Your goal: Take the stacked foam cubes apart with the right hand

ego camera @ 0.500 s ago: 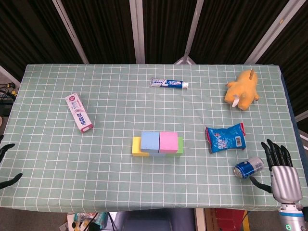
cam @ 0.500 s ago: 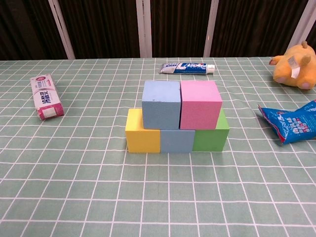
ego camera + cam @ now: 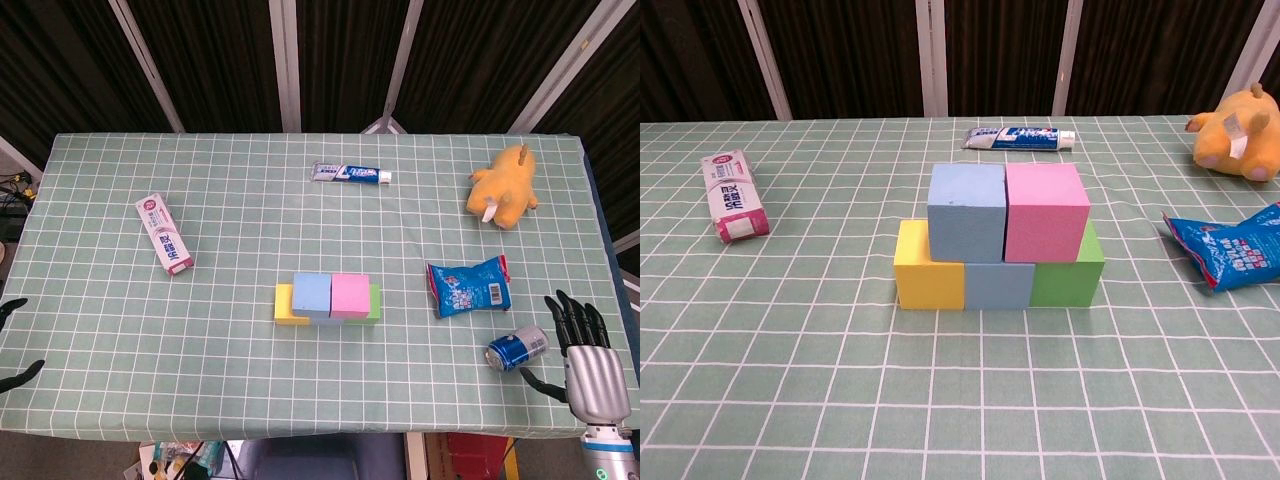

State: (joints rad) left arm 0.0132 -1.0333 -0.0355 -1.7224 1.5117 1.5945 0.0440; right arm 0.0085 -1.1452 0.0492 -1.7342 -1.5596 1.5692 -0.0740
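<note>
Head view, L to R: left hand [image 3: 15, 345] barely in frame at the table [image 3: 100, 400] edge, only fingertips show, can't tell its state. Toothpaste box [image 3: 166, 234] mid-left. Foam cubes [image 3: 329, 299] at center, stacked: blue [image 3: 967, 211] + pink [image 3: 1044, 211] on top of yellow [image 3: 928, 278], blue-grey, green [image 3: 1072, 273]. Toothpaste tube [image 3: 350, 174] behind them. Snack bag [image 3: 467, 284], plush toy [image 3: 503, 187], can [image 3: 517, 347] lying on its side. Right hand [image 3: 588, 362] beside can, fingers spread, holding nothing.

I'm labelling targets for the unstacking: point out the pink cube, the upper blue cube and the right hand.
pink cube [image 3: 1045, 213], chest view, middle of its front face.
upper blue cube [image 3: 966, 212], chest view, middle of its front face.
right hand [image 3: 587, 360], head view, back of the palm.
</note>
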